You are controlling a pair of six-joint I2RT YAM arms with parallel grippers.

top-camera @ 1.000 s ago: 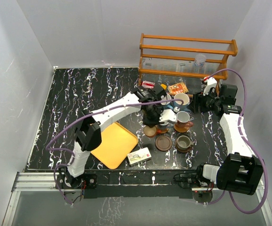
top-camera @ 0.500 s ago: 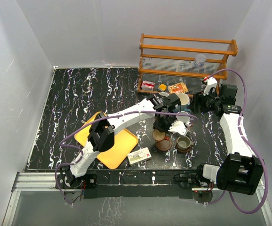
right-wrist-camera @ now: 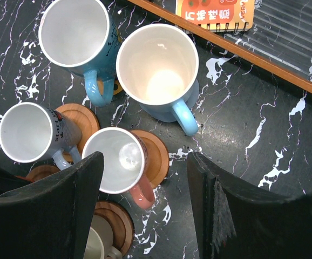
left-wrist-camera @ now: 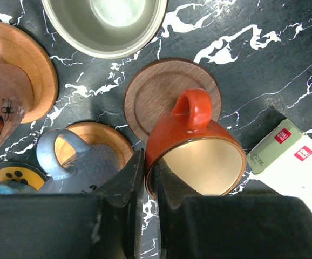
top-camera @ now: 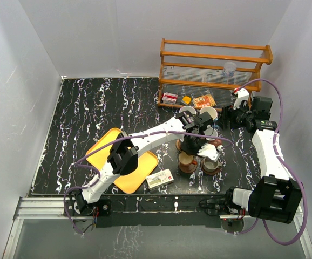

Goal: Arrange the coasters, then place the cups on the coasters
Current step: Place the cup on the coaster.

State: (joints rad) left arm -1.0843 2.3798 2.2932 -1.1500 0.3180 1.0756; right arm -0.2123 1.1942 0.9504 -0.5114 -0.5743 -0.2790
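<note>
While jaws pinch the orange mug (left-wrist-camera: 199, 148), a grey mug (left-wrist-camera: 86, 164) flanks them.

Top cam sat high behind the arm bases (top-camera: 86, 205), tilted down over the whole worktop (top-camera: 91, 113). Both wrist cams looked straight down from close in, left one nearest. All three overlapped on the cluster of cups (top-camera: 208, 113).

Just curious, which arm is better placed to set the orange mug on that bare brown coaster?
Left: the left hand pinches the rim of the orange mug, over the dark coaster. The right hand hangs open above other cups.
</note>
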